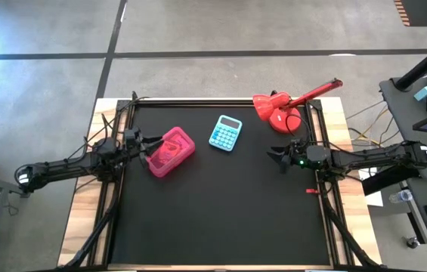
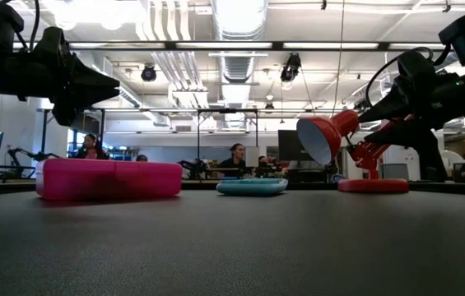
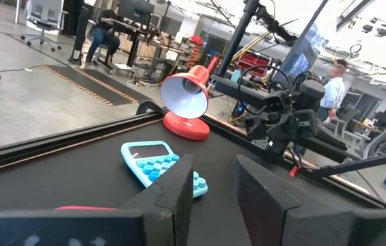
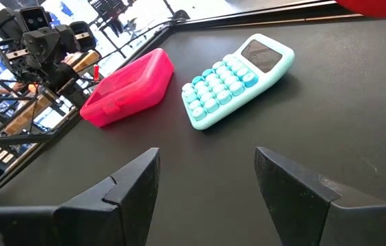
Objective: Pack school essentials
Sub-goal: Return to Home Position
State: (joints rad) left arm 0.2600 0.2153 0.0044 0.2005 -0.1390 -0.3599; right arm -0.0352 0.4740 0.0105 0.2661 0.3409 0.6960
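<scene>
A pink lidded case (image 1: 171,152) lies flat and closed on the black mat left of centre; it also shows in the low view (image 2: 109,179) and the right wrist view (image 4: 128,89). None of the loose stationery (scissors, pencils, pen, crayon box) is in view. My left gripper (image 1: 151,143) is open and hovers over the case's left end, clear above it in the low view (image 2: 104,85). My right gripper (image 1: 276,157) is open near the mat's right edge, its fingers spread wide (image 4: 206,178) and pointing toward the calculator and the case.
A turquoise calculator (image 1: 226,133) lies flat right of the case. A red desk lamp (image 1: 281,109) stands at the far right corner, its arm reaching past the table edge. The near half of the mat (image 1: 221,219) is bare. People sit at desks in the room behind.
</scene>
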